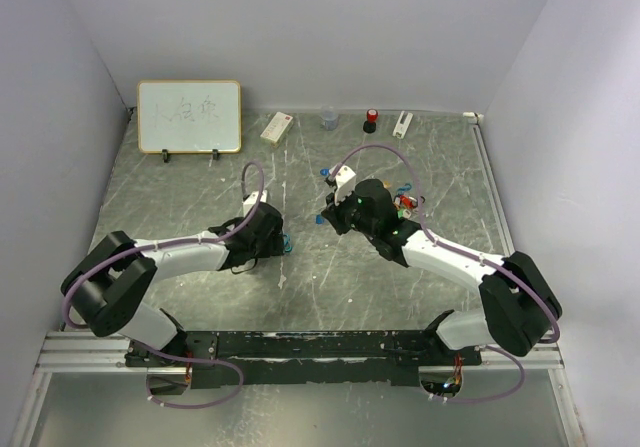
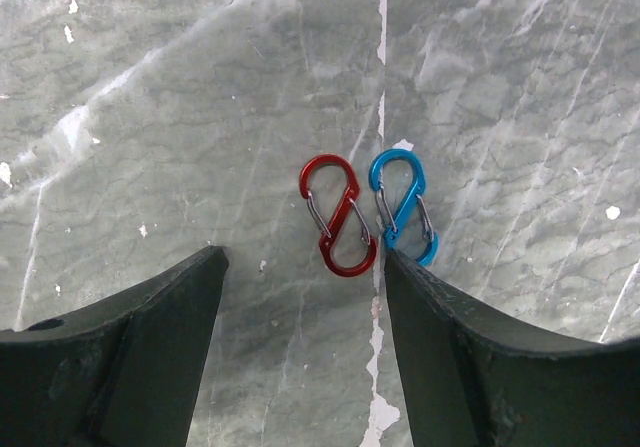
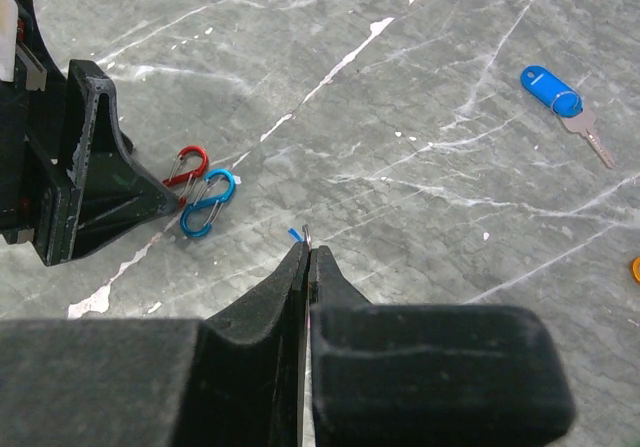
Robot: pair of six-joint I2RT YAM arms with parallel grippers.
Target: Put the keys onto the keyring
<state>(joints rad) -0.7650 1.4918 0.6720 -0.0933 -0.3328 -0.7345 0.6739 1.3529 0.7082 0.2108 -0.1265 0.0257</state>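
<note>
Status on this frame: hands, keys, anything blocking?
Left hand open, facing red clip and blue clip. Right hand shut on metal sliver. Blue key lies loose, apart. No obstruction seen.

Tagged keys, loose on the table [image 3: 420,267]

A blue-tagged key [image 3: 553,95] lies flat, its silver blade pointing away from the tag; a small heap of tagged keys [image 1: 405,204], red and green among them, lies well apart, too small to sort; a metal tip [image 3: 305,235] with a blue speck sits pinched in the right gripper [image 3: 307,252]; key or ring, unclear.
</note>
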